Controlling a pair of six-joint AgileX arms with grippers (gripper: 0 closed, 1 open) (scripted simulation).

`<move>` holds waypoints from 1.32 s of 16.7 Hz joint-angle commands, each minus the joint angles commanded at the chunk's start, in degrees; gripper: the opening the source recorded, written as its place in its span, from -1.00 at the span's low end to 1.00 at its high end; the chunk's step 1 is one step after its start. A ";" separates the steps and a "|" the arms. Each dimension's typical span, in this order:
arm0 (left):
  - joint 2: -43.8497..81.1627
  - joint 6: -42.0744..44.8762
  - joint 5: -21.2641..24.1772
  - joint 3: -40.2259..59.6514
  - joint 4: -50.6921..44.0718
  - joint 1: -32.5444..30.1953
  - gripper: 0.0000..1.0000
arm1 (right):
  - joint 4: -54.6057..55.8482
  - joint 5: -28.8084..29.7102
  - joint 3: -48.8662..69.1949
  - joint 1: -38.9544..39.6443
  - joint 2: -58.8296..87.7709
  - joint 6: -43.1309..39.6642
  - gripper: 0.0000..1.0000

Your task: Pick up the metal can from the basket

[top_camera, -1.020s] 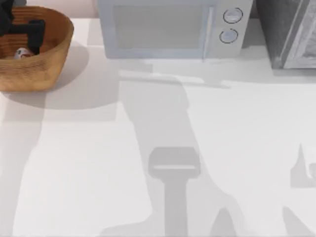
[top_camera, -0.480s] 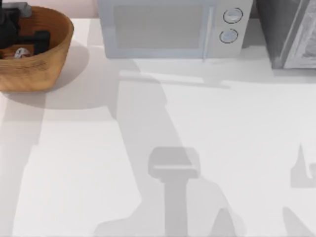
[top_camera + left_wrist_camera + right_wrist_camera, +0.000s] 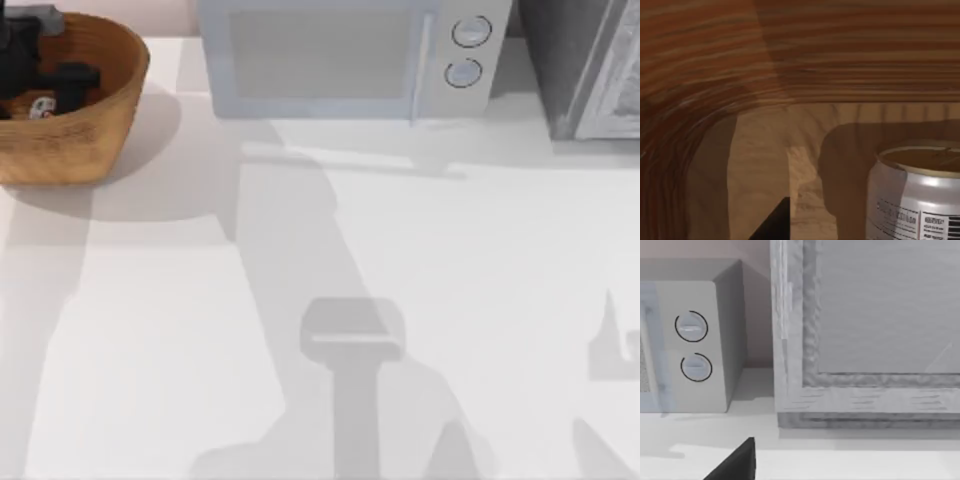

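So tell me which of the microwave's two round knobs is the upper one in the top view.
The upper knob, farther from the table's near edge; the lower knob sits directly below it on the microwave.

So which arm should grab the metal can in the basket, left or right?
Left, most likely. The left gripper is already down inside the basket beside the metal can. The right wrist camera faces the microwave, far from the basket.

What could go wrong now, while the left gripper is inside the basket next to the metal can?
1. The left gripper sits low in the basket, close to its wall, so a finger could catch the wicker and drag the basket.
2. In the left wrist view the metal can stands off to one side, so the fingers might close off-centre and tip or push it.
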 joint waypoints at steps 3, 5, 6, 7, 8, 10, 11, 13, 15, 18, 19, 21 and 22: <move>0.00 0.00 0.00 0.00 0.00 0.00 -0.36 | 0.00 0.00 0.00 0.00 0.00 0.00 1.00; 0.00 0.00 0.00 0.00 0.00 0.00 -0.66 | 0.00 0.00 0.00 0.00 0.00 0.00 1.00; 0.00 0.00 0.00 0.00 0.00 0.00 -0.81 | 0.00 0.00 0.00 0.00 0.00 0.00 1.00; 0.00 0.00 0.00 0.00 0.00 0.00 -0.96 | 0.00 0.00 0.00 0.00 0.00 0.00 1.00; 0.00 0.00 0.00 0.00 0.00 0.00 -1.00 | 0.00 0.00 0.00 0.00 0.00 0.00 1.00; 0.00 0.00 0.00 0.00 0.00 0.00 -1.00 | 0.00 0.00 0.00 0.00 0.00 0.00 1.00; 0.00 0.00 0.00 0.00 0.00 0.00 -1.00 | 0.00 0.00 0.00 0.00 0.00 0.00 1.00; 0.00 0.00 0.00 0.00 0.00 0.00 -1.00 | 0.00 0.00 0.00 0.00 0.00 0.00 1.00; 0.00 0.00 0.00 0.00 0.00 0.00 -1.00 | 0.00 0.00 0.00 0.00 0.00 0.00 1.00; -2.73 -0.15 -0.48 -0.36 0.14 0.14 -1.00 | 0.00 0.00 0.00 0.00 0.00 0.00 1.00; -3.84 -0.22 -0.52 -1.23 0.79 0.14 -1.00 | 0.00 0.00 0.00 0.00 0.00 0.00 1.00; -7.77 -0.40 -0.63 -4.43 2.93 0.09 -1.00 | 0.00 0.00 0.00 0.00 0.00 0.00 1.00; -10.60 -0.50 -0.70 -6.81 4.37 0.03 -1.00 | 0.00 0.00 0.00 0.00 0.00 0.00 1.00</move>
